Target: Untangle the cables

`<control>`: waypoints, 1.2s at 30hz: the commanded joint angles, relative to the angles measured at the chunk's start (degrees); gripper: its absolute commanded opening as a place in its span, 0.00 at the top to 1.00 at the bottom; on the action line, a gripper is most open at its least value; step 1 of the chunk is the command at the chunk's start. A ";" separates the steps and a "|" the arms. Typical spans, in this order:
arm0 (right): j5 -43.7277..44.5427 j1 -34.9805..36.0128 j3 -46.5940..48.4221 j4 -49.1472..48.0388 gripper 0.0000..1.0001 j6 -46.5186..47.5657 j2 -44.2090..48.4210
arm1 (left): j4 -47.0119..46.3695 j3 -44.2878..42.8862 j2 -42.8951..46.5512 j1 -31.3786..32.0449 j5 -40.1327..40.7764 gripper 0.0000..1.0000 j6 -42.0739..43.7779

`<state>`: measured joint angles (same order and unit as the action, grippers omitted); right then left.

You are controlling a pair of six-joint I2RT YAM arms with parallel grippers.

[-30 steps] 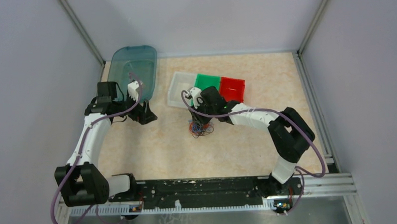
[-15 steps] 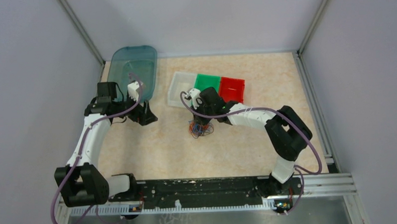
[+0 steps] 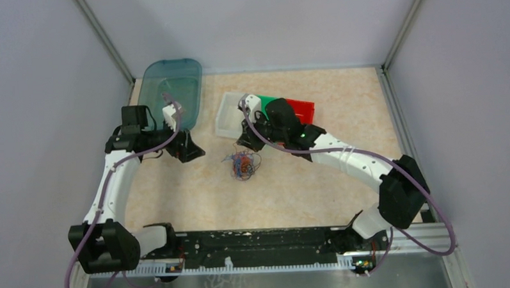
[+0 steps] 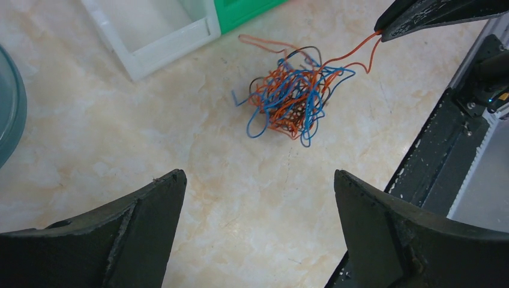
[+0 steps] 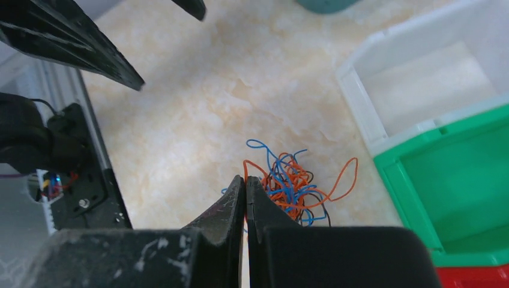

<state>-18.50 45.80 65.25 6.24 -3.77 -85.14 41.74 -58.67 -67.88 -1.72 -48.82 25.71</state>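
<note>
The cables (image 3: 242,164) are one small tangle of blue, orange and dark wires lying on the table, also seen in the left wrist view (image 4: 291,96) and the right wrist view (image 5: 288,183). My right gripper (image 3: 245,142) is shut on an orange wire (image 4: 354,54) that runs taut from the tangle up to its tips (image 5: 246,179). It hovers just behind and above the tangle. My left gripper (image 3: 190,149) is open and empty (image 4: 258,177), left of the tangle and a short way off it.
A white bin (image 3: 229,116), a green bin (image 3: 264,102) and a red bin (image 3: 302,110) stand in a row just behind the tangle. A teal tub (image 3: 172,89) sits at the back left. The black base rail (image 3: 262,240) runs along the near edge.
My right gripper has risen and pulled back toward the bins with an orange wire in it. The tangle has been dragged a little left. The left arm has barely moved.
</note>
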 commanded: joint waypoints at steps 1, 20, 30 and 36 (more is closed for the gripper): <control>-5.11 0.94 4.21 -4.16 1.00 -5.07 3.05 | 0.45 -3.01 1.70 1.24 -6.09 0.01 0.57; -16.66 1.13 8.66 -11.44 1.00 -15.07 -1.77 | -5.31 -8.53 -2.34 13.48 -9.68 0.25 0.58; -20.32 1.13 7.50 -15.37 1.00 -19.50 -1.67 | -5.34 -6.46 -2.99 14.28 -12.44 0.61 4.05; -18.02 1.13 5.26 -17.20 1.00 -20.84 -0.86 | -5.03 -7.60 -2.98 14.37 -13.49 1.00 3.62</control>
<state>-36.10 46.11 71.64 -5.17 -22.48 -87.57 37.36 -65.17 -71.13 12.29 -59.96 28.14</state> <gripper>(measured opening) 0.010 0.093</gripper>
